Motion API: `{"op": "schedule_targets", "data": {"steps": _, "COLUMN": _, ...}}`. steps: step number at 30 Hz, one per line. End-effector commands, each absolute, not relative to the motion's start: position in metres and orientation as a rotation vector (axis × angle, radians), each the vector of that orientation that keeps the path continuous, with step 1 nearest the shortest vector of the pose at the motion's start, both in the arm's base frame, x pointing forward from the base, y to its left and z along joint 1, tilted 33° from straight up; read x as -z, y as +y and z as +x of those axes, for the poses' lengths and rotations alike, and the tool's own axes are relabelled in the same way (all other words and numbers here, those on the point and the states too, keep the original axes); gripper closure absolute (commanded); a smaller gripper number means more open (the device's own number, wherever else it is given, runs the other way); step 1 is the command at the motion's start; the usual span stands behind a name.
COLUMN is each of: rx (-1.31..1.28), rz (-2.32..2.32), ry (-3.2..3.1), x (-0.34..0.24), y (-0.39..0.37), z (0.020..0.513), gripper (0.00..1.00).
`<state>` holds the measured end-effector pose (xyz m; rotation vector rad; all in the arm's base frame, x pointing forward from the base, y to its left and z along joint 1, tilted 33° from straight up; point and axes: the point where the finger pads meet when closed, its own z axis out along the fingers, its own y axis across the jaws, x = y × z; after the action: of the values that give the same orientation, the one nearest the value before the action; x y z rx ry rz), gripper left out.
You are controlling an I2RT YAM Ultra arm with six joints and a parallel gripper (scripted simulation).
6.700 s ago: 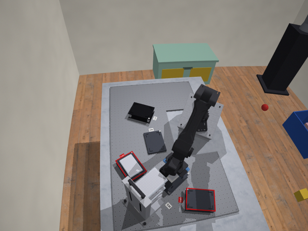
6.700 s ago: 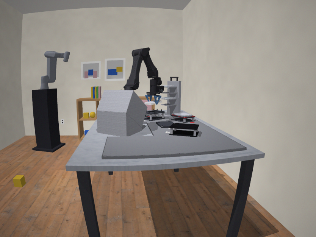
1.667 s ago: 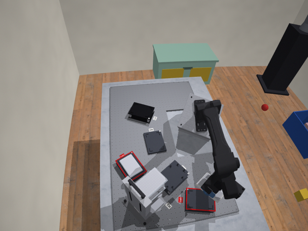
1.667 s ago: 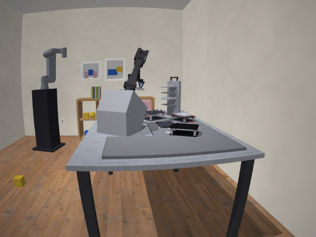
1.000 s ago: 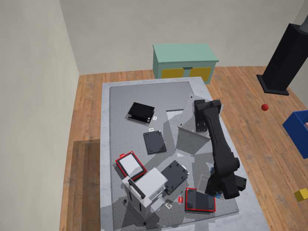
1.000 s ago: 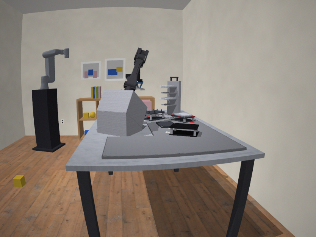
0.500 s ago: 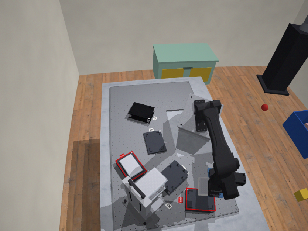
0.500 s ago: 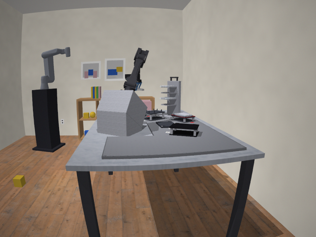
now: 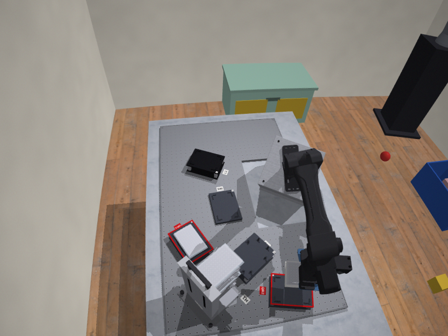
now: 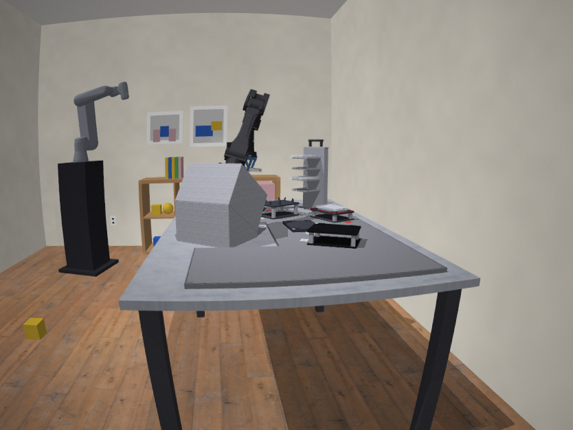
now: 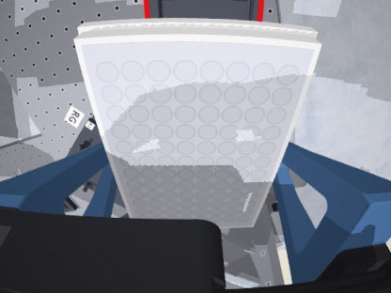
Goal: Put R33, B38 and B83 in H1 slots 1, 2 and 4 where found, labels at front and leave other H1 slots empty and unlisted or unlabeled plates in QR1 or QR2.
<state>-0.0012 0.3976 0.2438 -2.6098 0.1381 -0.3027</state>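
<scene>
My gripper (image 9: 308, 269) (image 10: 251, 164) (image 11: 195, 146) is shut on a clear-lidded white plate (image 9: 292, 274) (image 11: 188, 117), blue fingers on its two long sides. It holds the plate above and beside quarantine nest QR2 (image 9: 291, 304) (image 11: 147, 8), whose red-edged bed holds no plate. No ID shows on the plate. Hotel H1 (image 9: 212, 301) (image 10: 316, 185) has a white plate (image 9: 218, 263) at the top; lower slots overlap and IDs are unreadable. A white plate (image 9: 190, 238) (image 10: 331, 207) lies on the other red-edged nest, QR1 (image 9: 201, 235).
Landing nest L1 (image 9: 206, 160) (image 10: 334, 229) bears no plate. Recovery nest N6 (image 9: 225, 206) and the pegged regrip nest RG (image 9: 253, 256) are empty. H1 stands close to QR1 and RG. A grey angular block (image 9: 276, 206) (image 10: 210, 212) stands by the arm's base.
</scene>
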Motion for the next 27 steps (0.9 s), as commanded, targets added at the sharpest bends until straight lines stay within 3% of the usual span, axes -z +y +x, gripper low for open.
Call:
{"op": "schedule_targets", "data": {"steps": 1, "rx": 0.281, "rz": -2.594, "ry": 0.129, "x": -0.238, "y": 0.407, "z": -0.001, "gripper": 0.14}}
{"op": "schedule_targets", "data": {"steps": 6, "rx": 0.258, "rz": -2.539, "ry": 0.115, "x": -0.253, "y": 0.411, "z": -0.006, "gripper": 0.14}}
{"op": "schedule_targets", "data": {"steps": 9, "rx": 0.282, "rz": -2.598, "ry": 0.128, "x": -0.223, "y": 0.416, "z": 0.003, "gripper": 0.14}}
{"op": "schedule_targets", "data": {"steps": 20, "rx": 0.281, "rz": -2.597, "ry": 0.128, "x": -0.199, "y": 0.431, "z": 0.01, "gripper": 0.14}}
{"op": "schedule_targets", "data": {"steps": 23, "rx": 0.26, "rz": -2.541, "ry": 0.113, "x": -0.22, "y": 0.433, "z": 0.002, "gripper": 0.14}}
{"op": "schedule_targets", "data": {"steps": 27, "rx": 0.281, "rz": -2.598, "ry": 0.128, "x": -0.187, "y": 0.437, "z": 0.013, "gripper": 0.14}}
